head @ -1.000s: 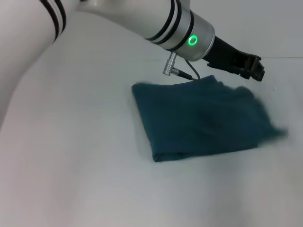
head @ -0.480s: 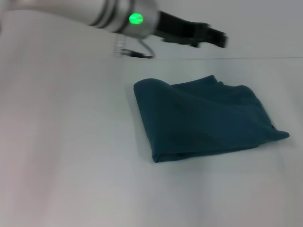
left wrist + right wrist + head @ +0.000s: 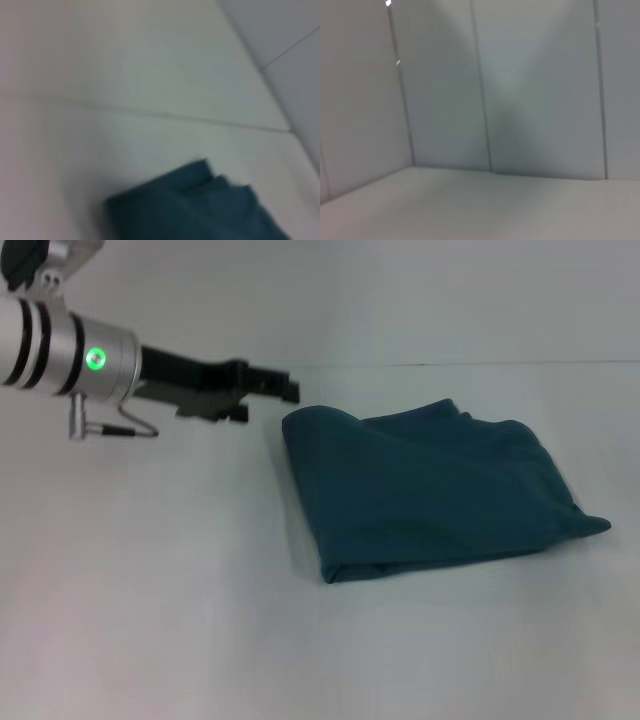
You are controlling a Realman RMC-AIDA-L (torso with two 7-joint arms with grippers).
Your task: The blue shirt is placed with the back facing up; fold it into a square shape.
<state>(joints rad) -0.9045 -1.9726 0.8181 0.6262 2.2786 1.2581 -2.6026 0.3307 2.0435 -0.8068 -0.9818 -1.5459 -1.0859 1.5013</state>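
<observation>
The blue shirt [image 3: 430,490] lies folded into a rough rectangle on the white table, right of centre in the head view, with a loose corner sticking out at its near right. Nothing touches it. My left gripper [image 3: 270,392] hovers just beyond the shirt's far left corner, pointing toward it, with no fabric in it. In the left wrist view the shirt [image 3: 200,210] shows as a folded dark teal shape at the bottom edge, with bare table beyond it. My right gripper is out of view; the right wrist view holds only walls and table.
The white table [image 3: 150,590] stretches wide to the left of and in front of the shirt. A pale wall [image 3: 450,300] rises behind the table's far edge.
My left arm has swung from above the shirt's far right side back to the left, and now sits off the shirt's far left corner. The shirt lies still.
</observation>
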